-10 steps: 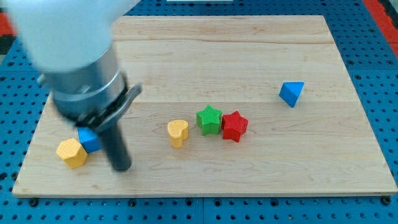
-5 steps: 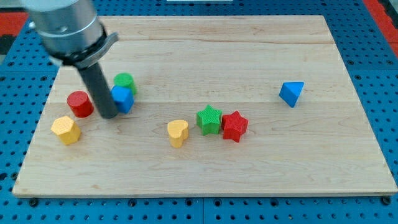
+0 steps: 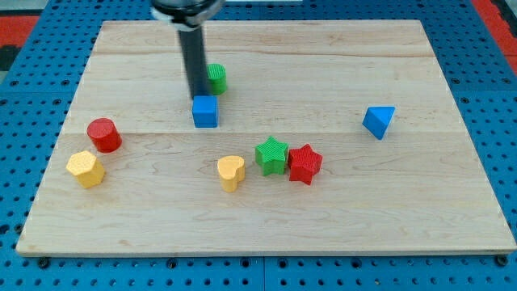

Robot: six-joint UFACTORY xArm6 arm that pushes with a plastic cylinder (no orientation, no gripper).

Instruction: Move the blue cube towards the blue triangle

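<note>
- Camera view: wooden board [image 3: 339,48] on blue pegboard [image 3: 501,97]; pegboard cut off at every edge of view.
- Rod [image 3: 192,56] comes down from view's top, upper-centre-left; arm body above it cut off by frame, only a dark collar shows.
- My tip [image 3: 196,96] sits just at top edge of blue cube [image 3: 205,111], touching or nearly so; can't tell which, rod's end merges w/ cube's top face.
- No fingers on this rig: plain rod, holds nothing, only pushes.
- Blue cube: centre-left of board, below tip, well apart from blue triangle [image 3: 378,121], which lies far to view's right at abt same height.
- Green cylinder [image 3: 216,78] just right of rod, above cube; its left side hidden behind rod.
- Red cylinder [image 3: 104,134] near board's left edge; yellow hexagon block [image 3: 85,169] just below-left of it, apart.
- Yellow heart [image 3: 231,172] below cube, toward view's bottom.
- Green star [image 3: 272,155] and red star [image 3: 304,164] side by side, touching, betw. cube and triangle but lower.
- Red patches at view's top corners, blurred, can't ID.
</note>
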